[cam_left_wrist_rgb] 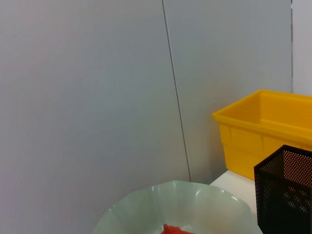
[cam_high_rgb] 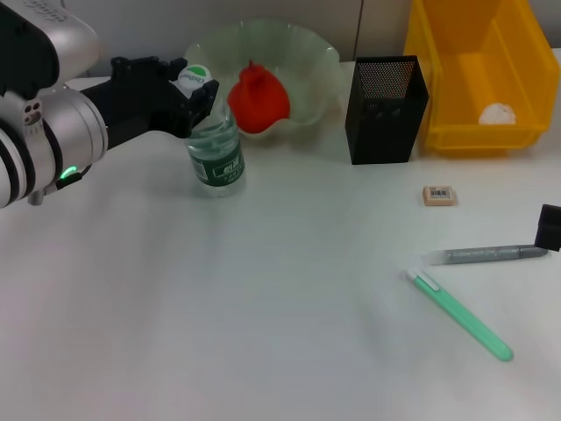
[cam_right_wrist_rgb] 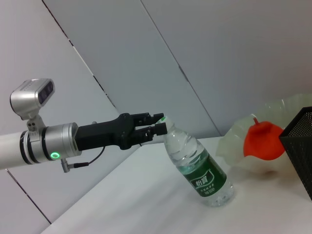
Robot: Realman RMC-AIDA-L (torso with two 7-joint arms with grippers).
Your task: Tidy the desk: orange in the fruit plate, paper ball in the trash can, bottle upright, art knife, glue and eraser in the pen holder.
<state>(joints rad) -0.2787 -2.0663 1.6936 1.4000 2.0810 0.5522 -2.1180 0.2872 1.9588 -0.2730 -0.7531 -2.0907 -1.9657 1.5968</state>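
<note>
I have the left gripper (cam_high_rgb: 200,98) at the neck of the bottle (cam_high_rgb: 216,153), its black fingers (cam_right_wrist_rgb: 155,130) closed around the white cap. The bottle stands on its base on the counter (cam_high_rgb: 263,298), its long axis close to vertical with the cap end up and leaning slightly toward the gripper. It sits just in front of the fruit plate (cam_high_rgb: 307,61), near the back left of the counter.

The orange (cam_high_rgb: 259,101) lies in the fruit plate, its pointed top up. The pen holder (cam_high_rgb: 386,110) stands upright to the right of the plate, and the trash can (cam_high_rgb: 478,79) is beside that, with the paper ball (cam_high_rgb: 497,114) inside it.

The eraser (cam_high_rgb: 439,196) lies flat on the counter in front of the pen holder, well apart from it. Nearer me, a grey pen-like tool (cam_high_rgb: 486,254) lies roughly crosswise, and a green-and-white stick (cam_high_rgb: 460,314) lies on a diagonal, white tip toward the counter's middle.

Only a black corner of the right gripper (cam_high_rgb: 549,226) shows at the right edge, so I cannot tell how its fingers stand.
</note>
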